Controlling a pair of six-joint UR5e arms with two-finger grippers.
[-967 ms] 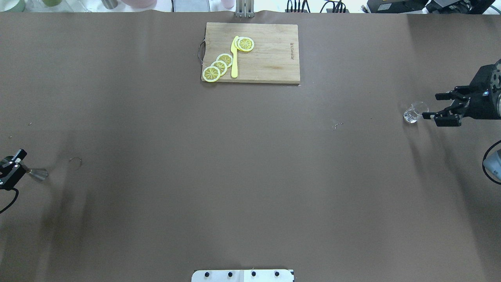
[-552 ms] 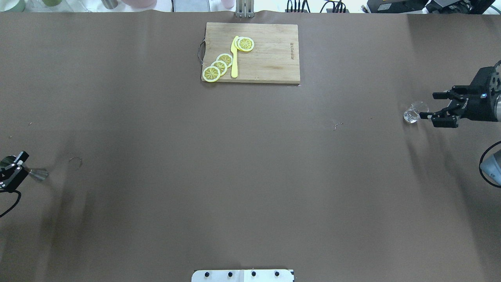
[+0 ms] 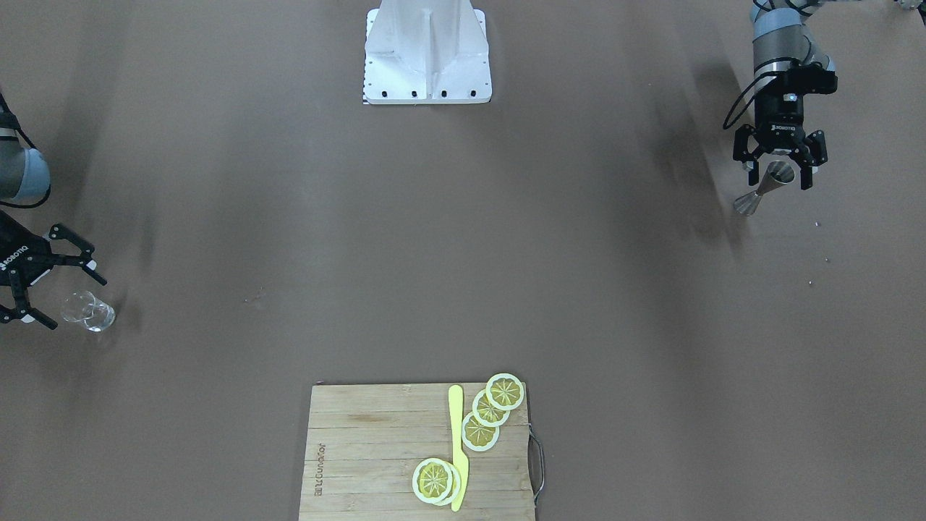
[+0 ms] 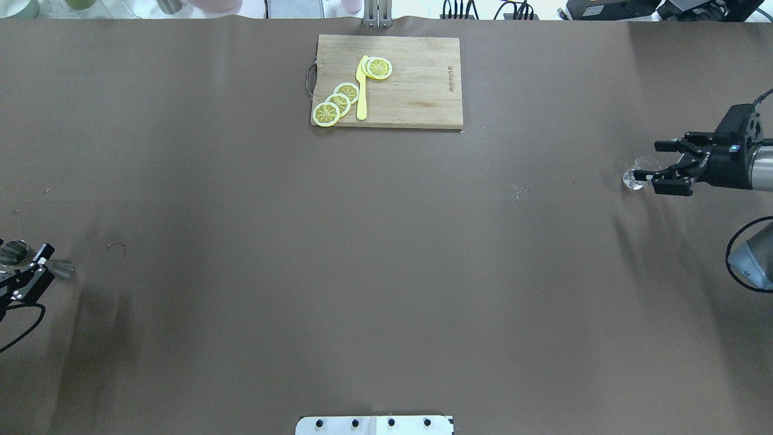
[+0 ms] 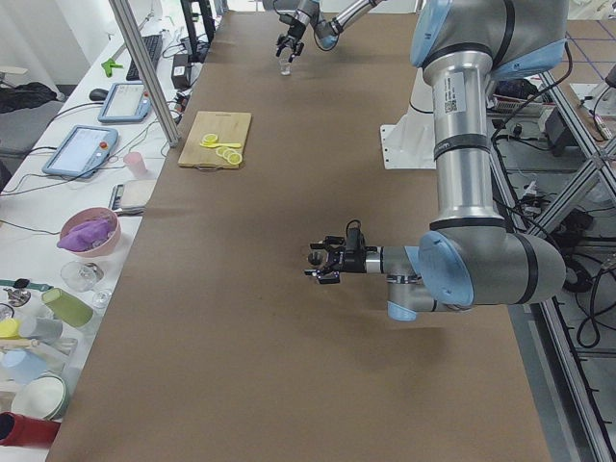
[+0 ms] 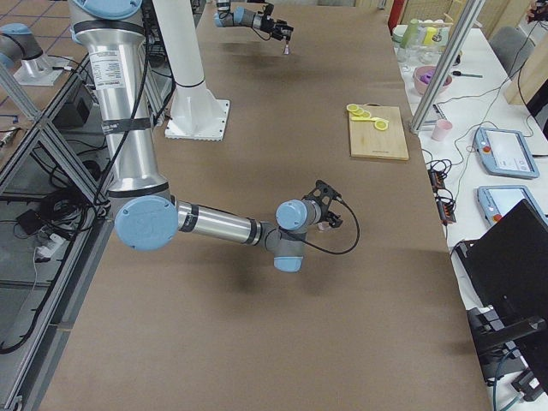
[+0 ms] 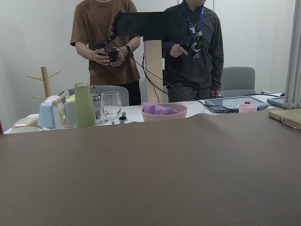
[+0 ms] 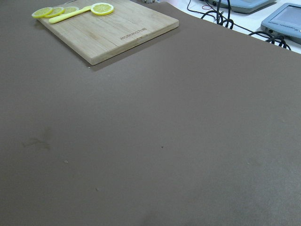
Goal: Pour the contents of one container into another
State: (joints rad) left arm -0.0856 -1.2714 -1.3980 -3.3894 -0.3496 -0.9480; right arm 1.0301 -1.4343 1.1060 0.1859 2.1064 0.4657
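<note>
My left claw point(image 3: 778, 179), spread, straddles the silver hourglass metal jigger point(image 3: 761, 189); its waist is hidden from overhead. My right claw point(image 3: 77, 304), spread, half-hides the short clear glass point(image 3: 91, 313).

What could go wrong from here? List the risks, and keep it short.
1. The open right gripper has one finger very near the clear glass, which looks off-centre between the jaws; closing could shove or tip it.
2. The open left gripper straddles the standing metal jigger; a bad squeeze might topple it.
3. Jigger and glass stand at opposite ends of the table, so a long carry could spill.
</note>
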